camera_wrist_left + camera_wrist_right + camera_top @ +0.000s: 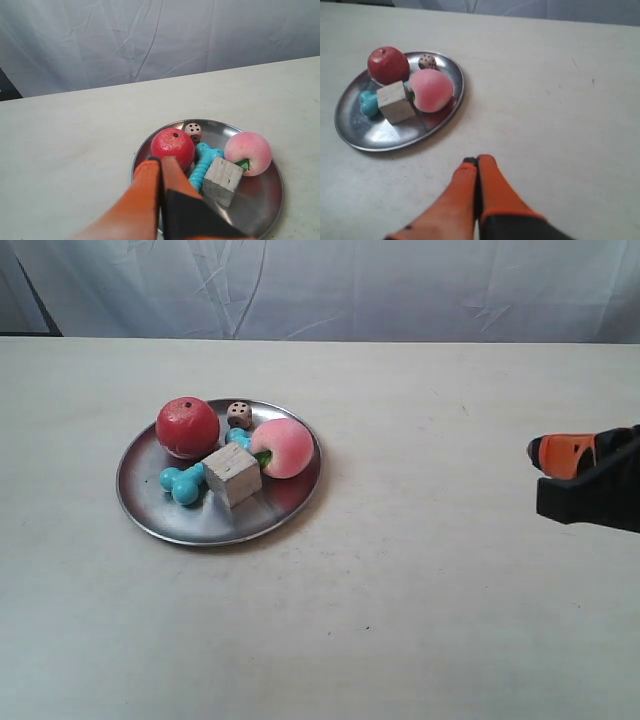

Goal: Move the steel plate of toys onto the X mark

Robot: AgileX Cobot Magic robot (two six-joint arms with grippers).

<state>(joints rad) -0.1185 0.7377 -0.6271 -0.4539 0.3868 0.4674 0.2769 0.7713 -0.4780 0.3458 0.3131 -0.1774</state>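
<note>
The steel plate (135, 505) lies left of the table's middle. On it are a red ball (187, 427), a pink peach (285, 448), a teal bone (182, 483), a wooden cube (233, 474) and a small die (239, 415). My left gripper (161, 159) is shut and empty, held high and short of the plate, pointing toward it; the exterior view does not show it. My right gripper (476, 160) is shut and empty over bare table, apart from the plate (360, 135), and shows at the exterior view's right edge (535, 452). No X mark is discernible.
The pale table (420, 570) stretches wide to the right of the plate and in front of it. A white cloth backdrop (330, 285) hangs behind the far edge. A few faint specks (593, 80) dot the surface.
</note>
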